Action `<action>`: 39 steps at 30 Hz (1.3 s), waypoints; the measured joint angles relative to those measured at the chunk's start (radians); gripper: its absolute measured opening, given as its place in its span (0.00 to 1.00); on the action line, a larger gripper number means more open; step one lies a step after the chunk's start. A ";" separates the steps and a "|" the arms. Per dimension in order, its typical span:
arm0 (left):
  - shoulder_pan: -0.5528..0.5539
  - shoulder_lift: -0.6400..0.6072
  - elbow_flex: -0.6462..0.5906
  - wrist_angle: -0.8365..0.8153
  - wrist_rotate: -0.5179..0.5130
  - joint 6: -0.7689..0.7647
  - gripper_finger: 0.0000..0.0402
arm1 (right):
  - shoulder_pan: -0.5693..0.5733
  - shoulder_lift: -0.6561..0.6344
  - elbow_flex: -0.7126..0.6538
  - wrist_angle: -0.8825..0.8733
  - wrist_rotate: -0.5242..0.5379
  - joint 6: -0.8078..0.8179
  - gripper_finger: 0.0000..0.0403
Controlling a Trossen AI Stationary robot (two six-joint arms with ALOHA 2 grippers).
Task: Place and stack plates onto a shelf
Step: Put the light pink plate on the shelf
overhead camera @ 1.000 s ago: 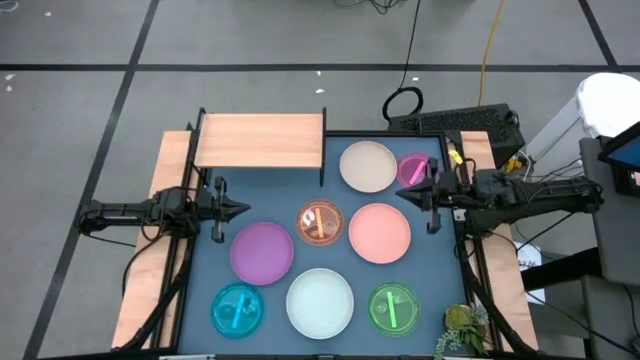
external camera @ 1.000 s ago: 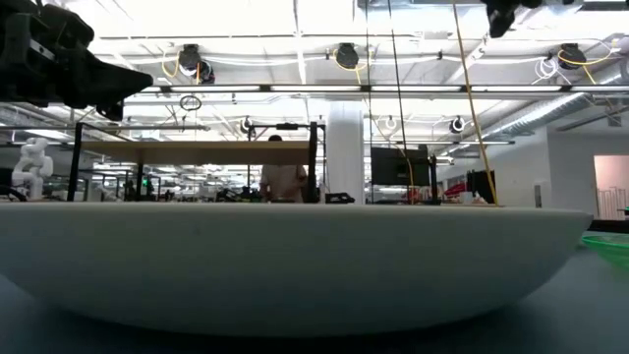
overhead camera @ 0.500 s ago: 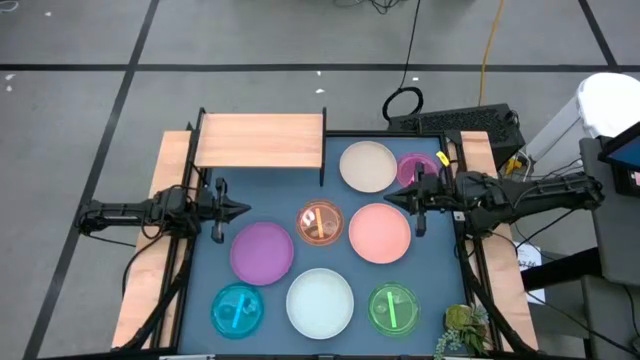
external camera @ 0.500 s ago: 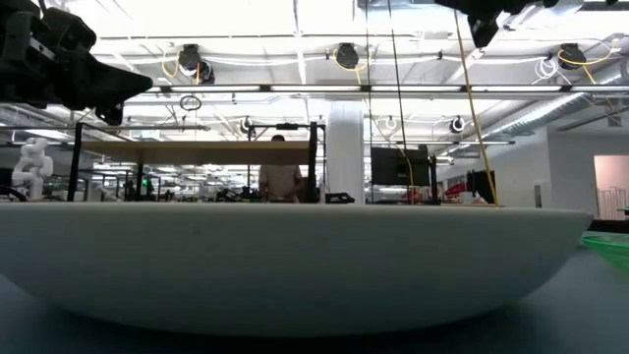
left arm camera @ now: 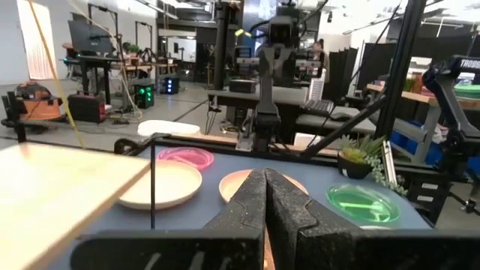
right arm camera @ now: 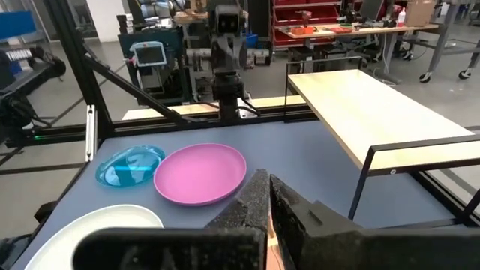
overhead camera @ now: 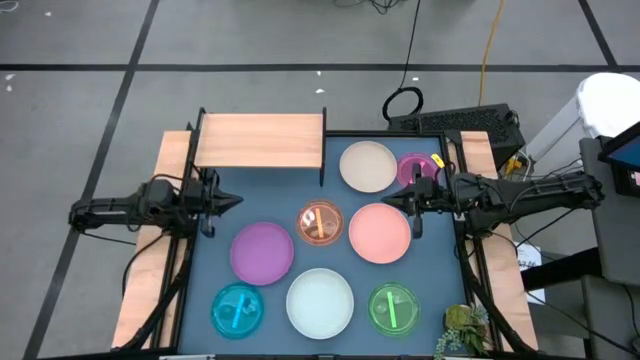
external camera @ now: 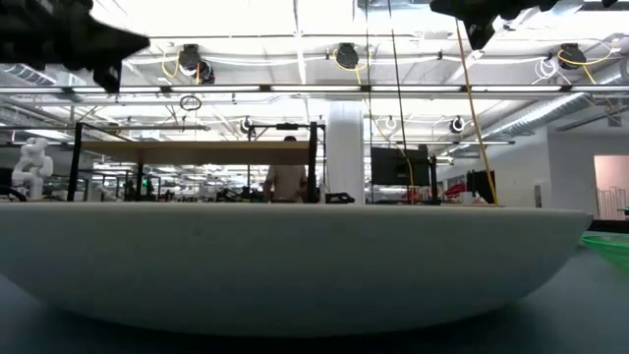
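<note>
No writing is legible. The right gripper (overhead camera: 386, 203), closed and empty, hovers over the pink plate (overhead camera: 379, 233); the left gripper (overhead camera: 236, 199), also closed empty, hangs beside the shelf (overhead camera: 259, 140).

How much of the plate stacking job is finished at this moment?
Nothing is done: the light-wood shelf holds no plate. Nothing is in hand: left gripper and right gripper are shut and hold nothing. All eight plates, such as the round pink plate, remain on the table.

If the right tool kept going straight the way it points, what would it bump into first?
The right tool, shut, points across the table toward the left tool. It rides above the plates, so the way looks free until that arm, though its height is hard to judge.
</note>
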 joint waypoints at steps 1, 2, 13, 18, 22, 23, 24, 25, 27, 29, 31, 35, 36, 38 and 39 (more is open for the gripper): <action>0.000 0.024 0.036 -0.024 0.000 0.008 0.00 | 0.000 0.000 0.000 0.000 0.000 0.001 0.00; 0.000 0.050 0.073 -0.045 0.000 0.011 0.00 | 0.000 0.000 0.000 -0.001 0.000 0.001 0.00; 0.000 0.365 0.520 -0.350 0.005 0.027 0.00 | 0.000 0.000 0.000 -0.050 -0.001 0.009 0.00; 0.000 0.470 0.639 -0.439 0.018 0.030 0.00 | 0.000 0.000 0.000 -0.076 -0.001 0.035 0.00; -0.009 0.522 0.645 -0.450 0.018 0.013 0.00 | 0.000 0.005 0.000 -0.085 -0.001 0.049 0.00; -0.015 0.536 0.638 -0.450 0.019 0.007 0.00 | 0.000 0.009 0.000 -0.088 -0.001 0.058 0.00; -0.023 0.550 0.630 -0.451 0.019 0.002 0.00 | 0.000 0.014 0.000 -0.092 -0.001 0.065 0.00; -0.031 0.563 0.621 -0.451 0.019 -0.004 0.00 | 0.000 0.019 0.000 -0.098 -0.001 0.074 0.00; -0.051 0.590 0.594 -0.437 0.019 -0.013 0.00 | 0.000 0.038 0.000 -0.109 0.001 0.102 0.00; -0.070 0.615 0.557 -0.390 0.019 -0.011 0.00 | -0.005 0.062 0.000 -0.115 0.002 0.117 0.00; -0.084 0.635 0.520 -0.332 0.019 0.000 0.00 | -0.010 0.088 0.000 -0.109 0.036 0.131 0.00; -0.105 0.664 0.448 -0.225 0.009 0.015 0.00 | -0.034 0.137 0.000 -0.170 0.083 0.207 0.00; -0.109 0.669 0.434 -0.197 -0.003 0.014 0.00 | -0.041 0.146 0.000 -0.200 0.084 0.229 0.00; -0.113 0.671 0.410 -0.156 -0.028 0.009 0.00 | -0.059 0.165 0.000 -0.264 0.102 0.277 0.00; -0.113 0.671 0.401 -0.151 -0.038 0.009 0.00 | -0.069 0.174 0.000 -0.302 0.120 0.304 0.00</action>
